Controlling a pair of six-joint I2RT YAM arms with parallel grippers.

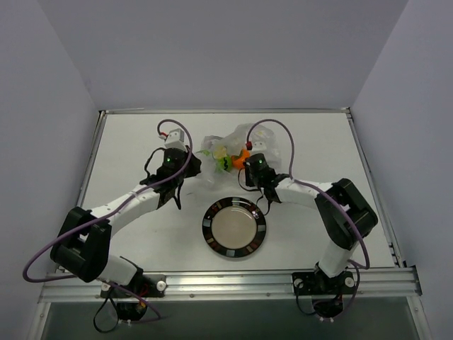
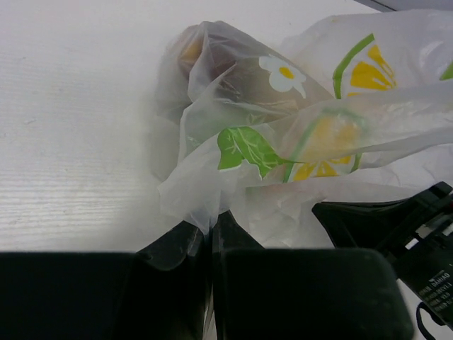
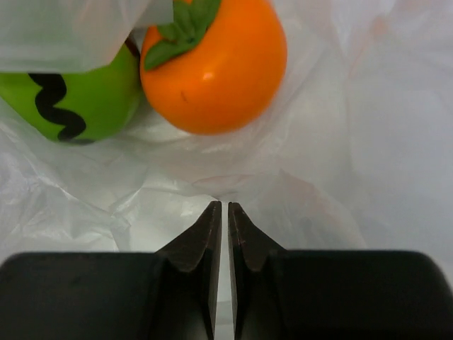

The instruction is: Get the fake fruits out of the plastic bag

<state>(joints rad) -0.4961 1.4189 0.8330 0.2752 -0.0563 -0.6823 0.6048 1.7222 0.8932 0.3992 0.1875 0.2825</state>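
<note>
Fruits [image 3: 212, 71] plainly visible: two; bag [image 3: 368, 142]: one.

top: overhead, far | wrists: low, close — share plastic bag [image 2: 233, 92] (opposite sides)

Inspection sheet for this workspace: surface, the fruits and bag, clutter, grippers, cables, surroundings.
Surface: white table, bare around the arms.
Job's things: plastic bag crumpled at the far middle; orange fruit and green fruit touching, lying on its film; a dark shape shows dimly through the film, not identifiable.
Clutter: black-rimmed plate, nothing on it, nearer than the bag.
Grippers: left gripper shut on a fold of the bag; right gripper shut, creases converging at its tips, but pinching nothing.
Cables: purple cables along both arms, the right one looping above the bag.
Surroundings: plain walls; metal rail at the near edge.
</note>
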